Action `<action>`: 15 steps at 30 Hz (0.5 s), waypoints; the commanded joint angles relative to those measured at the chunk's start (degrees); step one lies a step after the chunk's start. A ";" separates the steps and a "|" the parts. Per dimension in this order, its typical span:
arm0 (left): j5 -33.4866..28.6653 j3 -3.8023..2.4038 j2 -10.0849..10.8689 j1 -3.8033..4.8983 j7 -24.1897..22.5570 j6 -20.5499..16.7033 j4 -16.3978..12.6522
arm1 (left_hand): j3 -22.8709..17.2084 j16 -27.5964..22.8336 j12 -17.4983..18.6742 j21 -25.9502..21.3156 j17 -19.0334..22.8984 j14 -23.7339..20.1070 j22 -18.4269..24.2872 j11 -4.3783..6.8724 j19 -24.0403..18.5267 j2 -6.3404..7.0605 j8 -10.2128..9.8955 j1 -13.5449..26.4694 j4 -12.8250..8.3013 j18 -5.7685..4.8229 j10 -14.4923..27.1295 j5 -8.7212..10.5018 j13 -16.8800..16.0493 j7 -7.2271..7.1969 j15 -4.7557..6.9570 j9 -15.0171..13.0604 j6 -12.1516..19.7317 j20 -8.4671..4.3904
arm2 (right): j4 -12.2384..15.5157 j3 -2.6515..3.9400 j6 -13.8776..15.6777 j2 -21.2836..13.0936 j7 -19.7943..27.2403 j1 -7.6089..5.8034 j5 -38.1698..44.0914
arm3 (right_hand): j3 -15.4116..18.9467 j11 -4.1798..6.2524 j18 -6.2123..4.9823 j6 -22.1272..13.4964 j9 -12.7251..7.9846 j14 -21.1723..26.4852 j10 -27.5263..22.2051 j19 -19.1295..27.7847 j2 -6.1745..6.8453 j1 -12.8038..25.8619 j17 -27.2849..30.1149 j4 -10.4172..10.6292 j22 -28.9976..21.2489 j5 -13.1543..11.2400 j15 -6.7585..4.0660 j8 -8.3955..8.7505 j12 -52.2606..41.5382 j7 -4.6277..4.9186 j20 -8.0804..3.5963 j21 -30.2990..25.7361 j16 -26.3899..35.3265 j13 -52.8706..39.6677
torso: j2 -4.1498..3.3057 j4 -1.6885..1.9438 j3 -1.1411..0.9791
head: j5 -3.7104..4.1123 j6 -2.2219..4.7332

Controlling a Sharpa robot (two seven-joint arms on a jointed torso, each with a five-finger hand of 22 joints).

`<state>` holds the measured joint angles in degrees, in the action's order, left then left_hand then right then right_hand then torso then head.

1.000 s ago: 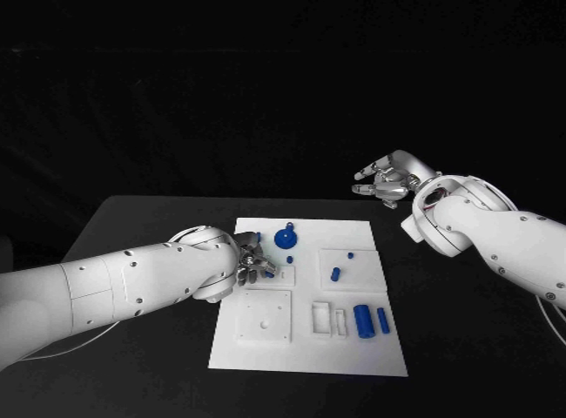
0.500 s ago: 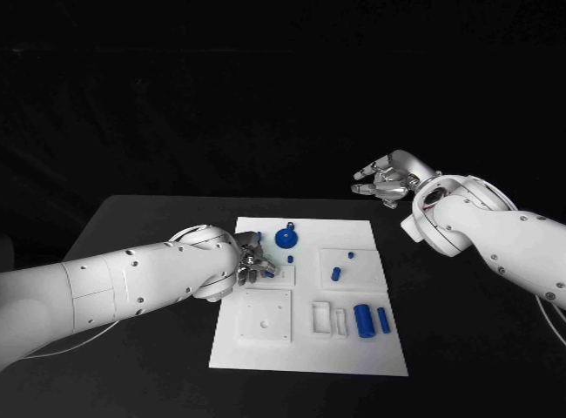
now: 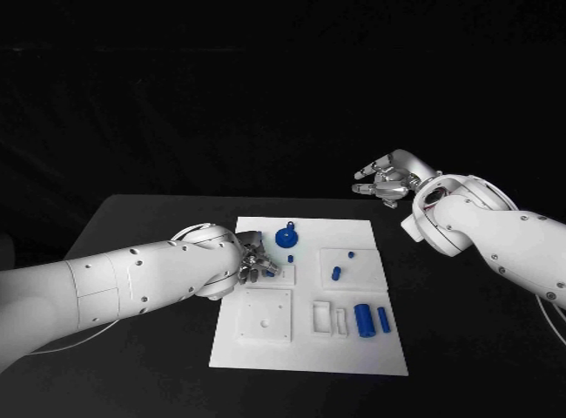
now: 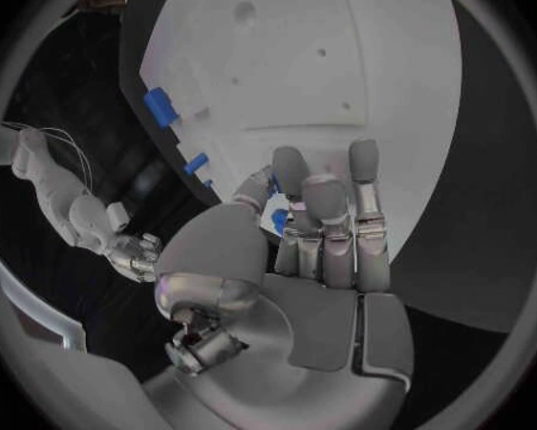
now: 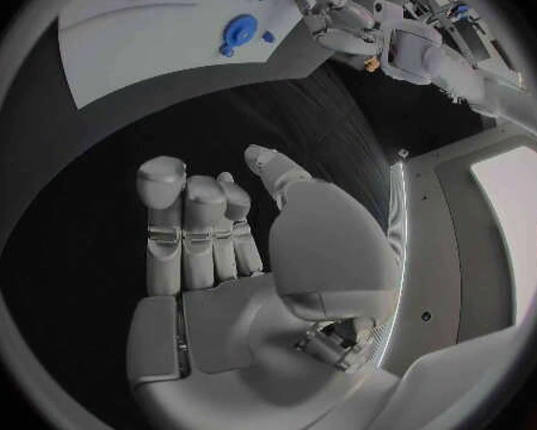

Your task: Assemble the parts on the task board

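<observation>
Left hand [image 3: 256, 264] pinching blue part [image 4: 277, 220], over task board [image 3: 359, 348]

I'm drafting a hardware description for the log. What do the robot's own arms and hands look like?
Both arms are smooth white shells dotted with small dark screw holes. The left hand and right hand are silver metal with pale grey padded fingers and palm plates. Thin pale cables trail beside the right arm.

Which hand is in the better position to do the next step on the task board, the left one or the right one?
Probably the left. The left hand is over the task board, its fingers closing around a small blue part. The right hand is raised beyond the board's far edge, holding nothing.
</observation>
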<state>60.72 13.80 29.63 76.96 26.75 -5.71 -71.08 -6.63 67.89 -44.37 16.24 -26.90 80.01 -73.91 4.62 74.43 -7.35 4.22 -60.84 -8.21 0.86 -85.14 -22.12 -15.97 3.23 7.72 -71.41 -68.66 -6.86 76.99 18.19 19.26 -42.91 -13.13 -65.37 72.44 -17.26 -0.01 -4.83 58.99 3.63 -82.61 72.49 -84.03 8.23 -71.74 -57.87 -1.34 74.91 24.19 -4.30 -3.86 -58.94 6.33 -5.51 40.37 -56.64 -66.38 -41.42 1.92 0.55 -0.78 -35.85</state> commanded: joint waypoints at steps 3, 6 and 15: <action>0.99 0.05 -0.62 -0.07 0.54 2.50 0.30 | -1.06 0.24 0.22 -0.39 0.03 0.06 -0.18 1.19 0.30 -1.61 0.08 -1.24 -0.70 0.71 -1.60 -0.30 0.01 -7.34 0.15 0.00 -12.39 0.20 | 0.12 0.03 -0.33 0.07 0.29 0.01 0.12 | -0.23 0.29 -1.01 0.18 -0.08 -0.26 -0.05 -3.09 -0.11 0.62 -0.10 0.24 4.48 0.49 0.03 0.33 -0.21 -0.07 0.18 0.25 -0.17 -0.08 | -0.01 -0.02 -0.06 | 0.08 -0.16; 1.03 0.05 -0.92 -0.07 0.68 2.99 0.56 | -1.08 0.23 0.25 -0.52 0.05 0.00 -0.30 1.18 0.31 -1.60 0.07 -1.16 -0.67 0.71 -1.60 0.41 0.02 -7.32 0.13 -0.03 -12.35 0.22 | 0.19 0.03 -0.29 0.08 0.31 0.01 0.11 | -0.23 0.29 -1.01 0.18 -0.08 -0.26 -0.05 -3.09 -0.11 0.62 -0.10 0.24 4.48 0.49 0.03 0.33 -0.21 -0.07 0.18 0.25 -0.17 -0.08 | -0.01 -0.02 -0.05 | 0.14 -0.17; 1.18 0.05 -1.41 -0.08 0.90 3.71 0.90 | -0.96 0.21 0.29 -0.73 0.08 0.00 -0.45 1.17 0.36 -1.61 0.08 -1.18 -0.55 0.71 -1.60 1.11 0.04 -7.32 0.13 -0.07 -12.35 0.24 | 0.27 0.03 -0.41 0.08 0.24 0.01 0.11 | -0.33 0.28 -1.01 0.18 -0.08 -0.25 -0.04 -3.09 0.00 0.54 -0.10 0.15 4.48 0.52 0.02 0.32 -0.24 -0.06 0.17 0.24 -0.16 -0.10 | 0.01 -0.02 -0.04 | 0.21 -0.21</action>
<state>61.49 13.75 28.53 77.07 27.45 -3.97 -70.09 -6.77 67.89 -44.37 15.62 -26.90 79.93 -74.32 3.96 74.64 -7.58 4.44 -61.06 -8.08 0.86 -85.81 -21.11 -15.97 3.86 7.43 -71.52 -69.31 -6.65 77.15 18.19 19.28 -42.87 -13.12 -65.37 72.43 -17.41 -0.01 -4.83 58.99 3.64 -82.61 72.49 -84.03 8.23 -71.74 -57.92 -1.19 74.91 24.47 -4.30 -3.86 -58.94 6.33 -5.51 40.37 -56.64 -66.43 -41.43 1.88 0.51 -0.62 -36.03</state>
